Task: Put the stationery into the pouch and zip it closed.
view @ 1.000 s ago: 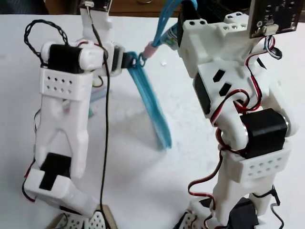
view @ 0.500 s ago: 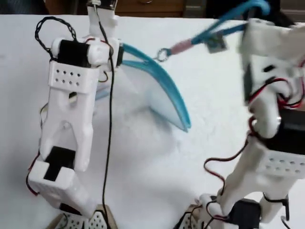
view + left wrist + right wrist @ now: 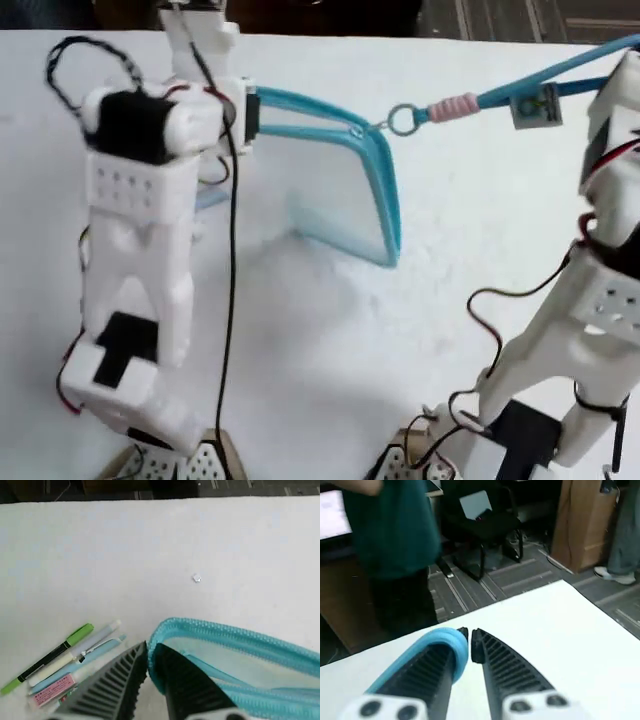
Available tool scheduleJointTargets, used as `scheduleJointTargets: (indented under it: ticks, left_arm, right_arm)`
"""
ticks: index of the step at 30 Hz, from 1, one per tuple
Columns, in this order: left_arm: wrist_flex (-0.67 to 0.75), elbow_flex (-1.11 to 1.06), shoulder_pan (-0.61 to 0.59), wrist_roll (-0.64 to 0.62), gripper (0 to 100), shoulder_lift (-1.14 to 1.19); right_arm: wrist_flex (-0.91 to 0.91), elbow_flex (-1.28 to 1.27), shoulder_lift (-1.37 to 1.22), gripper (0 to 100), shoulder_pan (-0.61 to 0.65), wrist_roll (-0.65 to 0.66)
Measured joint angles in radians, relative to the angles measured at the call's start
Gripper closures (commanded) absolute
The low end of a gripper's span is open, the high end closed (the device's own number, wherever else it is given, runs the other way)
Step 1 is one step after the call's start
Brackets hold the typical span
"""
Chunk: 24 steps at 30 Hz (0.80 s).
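Up at twelve o'clock in the high view, the teal pouch [image 3: 340, 190] hung stretched between the two arms, one end gripped at eleven o'clock. From its zip a ring [image 3: 403, 120] and a pink coil [image 3: 455, 107] led into a blue strap [image 3: 560, 75], which ran taut toward two o'clock with a small tag [image 3: 535, 105] dangling from it. That view could not say who held what.

The left wrist view settled one end. The left fingers [image 3: 150, 647] were pinched hard together on the pouch's zip edge, no gap to speak of. It also showed the pens [image 3: 75, 653], green, white and pale blue, lying loose on the white desk [image 3: 330, 380] just beside those fingers and outside the pouch. The two zip edges looked parted there, so the mouth seemed open.

The right wrist view settled the other end. The right fingers [image 3: 469, 631] were drawn in to a slim slit, with the strap looped over one tip and nipped between them. Beyond them the desk edge gave way to floor and a chair [image 3: 485, 527].
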State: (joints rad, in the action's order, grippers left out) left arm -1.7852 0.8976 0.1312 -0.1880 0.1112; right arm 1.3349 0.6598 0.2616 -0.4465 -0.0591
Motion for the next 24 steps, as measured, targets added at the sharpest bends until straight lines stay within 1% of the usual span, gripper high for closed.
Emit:
scheduleJointTargets:
  ticks: [4, 10, 16, 18, 22, 24]
  left_arm:
    - [0.002, -0.069, -0.014, -0.006, 98, -0.101]
    - [0.002, -0.103, -0.132, -0.02, 98, -0.153]
    - [-0.002, -0.095, -0.207, -0.032, 98, -0.158]
    - [-0.002, -0.092, -0.219, -0.032, 98, -0.183]
    - [-0.003, -0.077, -0.242, -0.028, 98, -0.287]
    - [-0.003, -0.077, -0.261, -0.018, 98, -0.356]
  right_arm:
    - [0.008, 0.0, -0.009, 98.1, -0.038, 0.002]
    - [0.11, 0.002, -0.017, 98.1, -0.041, 0.005]
    - [0.226, 0.002, -0.017, 96.3, 0.037, 0.112]
    - [0.255, 0.002, -0.011, 89.9, 0.095, 0.123]
    - [0.304, 0.002, 0.034, 72.1, 0.242, 0.126]
    - [0.327, 0.002, 0.071, 68.3, 0.347, 0.126]
